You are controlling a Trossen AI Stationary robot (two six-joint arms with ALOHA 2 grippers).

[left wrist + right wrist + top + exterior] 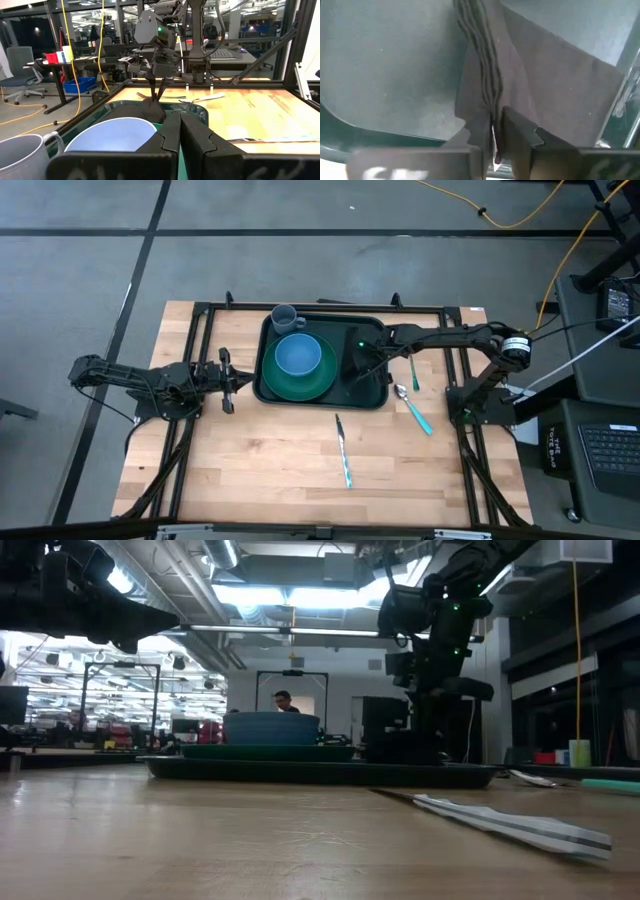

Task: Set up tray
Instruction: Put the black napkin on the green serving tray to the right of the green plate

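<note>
I'm seeing tray (372, 397) lying mid-counter (280, 470), carrying plate (290, 384), bowl (297, 355), mug (284, 317), napkin (362, 360)

I'm holding right gripper (495, 131) over tray's right part, jaws pinching raised fold of napkin between them

I'm keeping left gripper (180, 131) waiting just left of tray, jaws pressing together, gripping nothing

Cutlery lying on counter right of tray
</note>
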